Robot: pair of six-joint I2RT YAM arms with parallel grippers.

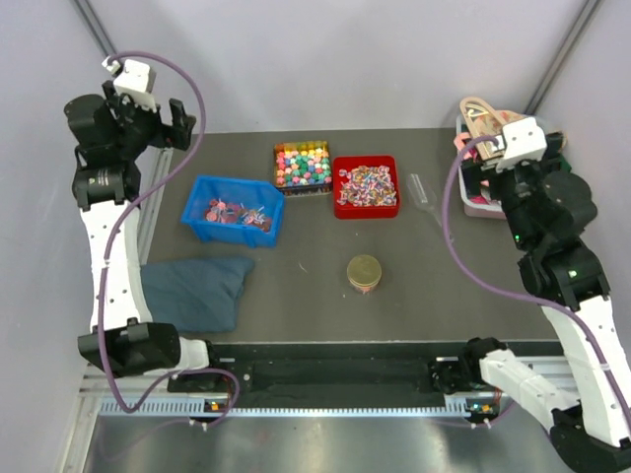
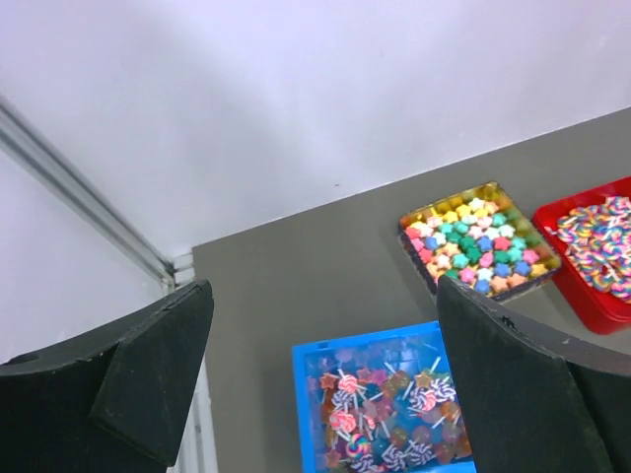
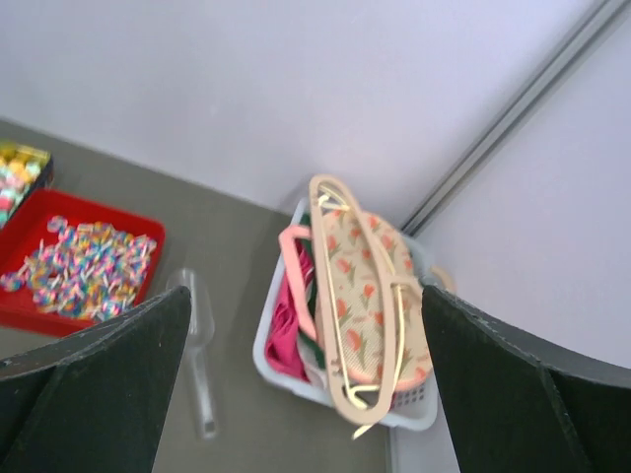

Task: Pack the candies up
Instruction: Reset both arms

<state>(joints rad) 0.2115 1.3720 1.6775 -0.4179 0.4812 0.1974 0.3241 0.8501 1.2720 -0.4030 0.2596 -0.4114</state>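
Okay: left claw gaped fully, empty, raised near blue plastic bin of tiny wrapped candies; right claw gaped fully, empty, near pale plastic basket.

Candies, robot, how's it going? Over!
Left gripper and right gripper open, empty, raised. Small candies sit in blue plastic bin, dark square tray, red plastic tray. Round gold tin and dark blue cloth nearby, not blocking.

Crumpled blue cloth, round tin, clear scoop, basket of floral pouches
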